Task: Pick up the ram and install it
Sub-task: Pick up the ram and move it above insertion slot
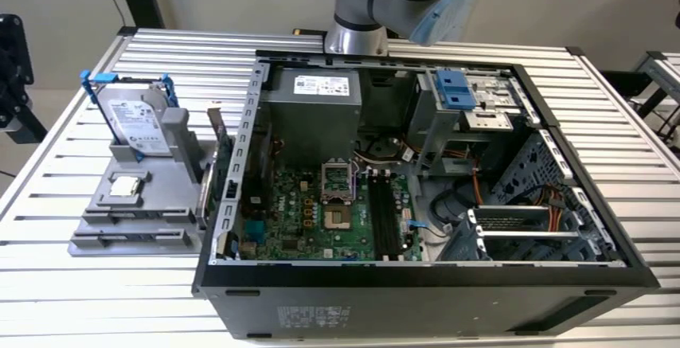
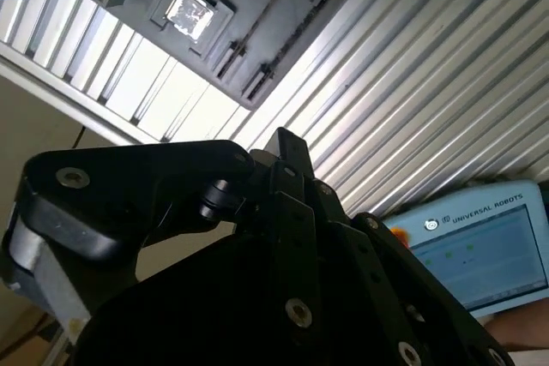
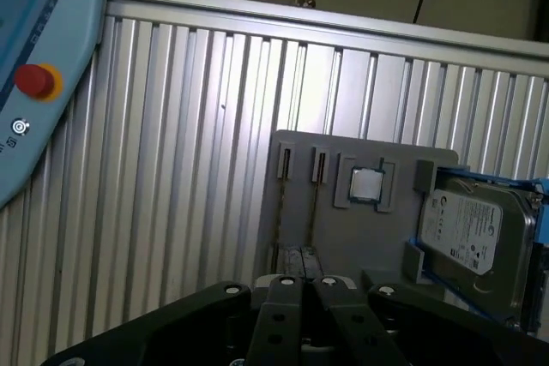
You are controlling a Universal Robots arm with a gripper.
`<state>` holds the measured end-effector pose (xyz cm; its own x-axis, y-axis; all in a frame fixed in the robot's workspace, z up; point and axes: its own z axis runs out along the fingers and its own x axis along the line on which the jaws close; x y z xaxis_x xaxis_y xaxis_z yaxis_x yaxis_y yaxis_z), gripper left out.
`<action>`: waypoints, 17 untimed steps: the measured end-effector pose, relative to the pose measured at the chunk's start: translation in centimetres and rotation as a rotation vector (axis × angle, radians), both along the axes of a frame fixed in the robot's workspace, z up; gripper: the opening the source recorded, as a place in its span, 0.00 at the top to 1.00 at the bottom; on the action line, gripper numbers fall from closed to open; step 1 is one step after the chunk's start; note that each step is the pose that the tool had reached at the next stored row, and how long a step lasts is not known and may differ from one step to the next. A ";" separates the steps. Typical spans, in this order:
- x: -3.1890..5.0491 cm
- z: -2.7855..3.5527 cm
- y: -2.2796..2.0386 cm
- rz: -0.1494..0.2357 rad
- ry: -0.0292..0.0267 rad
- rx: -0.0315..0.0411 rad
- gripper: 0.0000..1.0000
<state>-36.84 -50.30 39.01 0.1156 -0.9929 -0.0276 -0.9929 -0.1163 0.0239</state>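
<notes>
Exterior view, from its left to its right: a silver hard drive (image 1: 136, 117) with blue rails is stood upright at the far end of a grey fixture (image 1: 138, 222), and a small square chip (image 1: 126, 187) is seated in a nest nearer the front. Along the fixture's edge on the exterior view's right, just beside the wall of the open computer case (image 1: 425, 304), a thin board is stood on its long edge. This is judged to be the ram (image 1: 212, 165), and its green colour can be made out. Its long axis is laid parallel to the case wall, from the far side of the table (image 1: 95, 308) toward the near side. Further right, inside the case, the motherboard's long black slots (image 1: 384, 213) appear unoccupied and well apart from the ram, so nothing has been installed yet.

In the first wrist view the gripper (image 3: 300, 261) is held well clear of the fixture, its fingers pressed together with nothing pinched between them; the same closure is suggested in the second wrist view, gripper (image 2: 281, 139). The fixture's two narrow slots (image 3: 280, 207) are seen beyond the fingertips, their length running away from the gripper. The ram's long axis is therefore judged roughly in line with the gripper's reach, its flat faces turned toward the two fingers. Which slot is filled cannot be told
</notes>
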 end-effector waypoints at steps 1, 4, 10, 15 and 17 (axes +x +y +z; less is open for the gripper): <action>0.01 0.00 0.00 0.000 0.0000 0.0000 1.00; 0.01 0.00 -0.01 0.001 0.0000 0.0000 1.00; 0.00 0.00 0.00 0.001 0.0001 0.0000 0.00; 0.00 0.00 0.00 0.002 0.0000 0.0000 0.00; 0.02 -0.05 0.00 0.001 0.0002 0.0000 0.00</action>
<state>-36.82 -50.30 38.96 0.1163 -0.9928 -0.0276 -0.9928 -0.1169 0.0242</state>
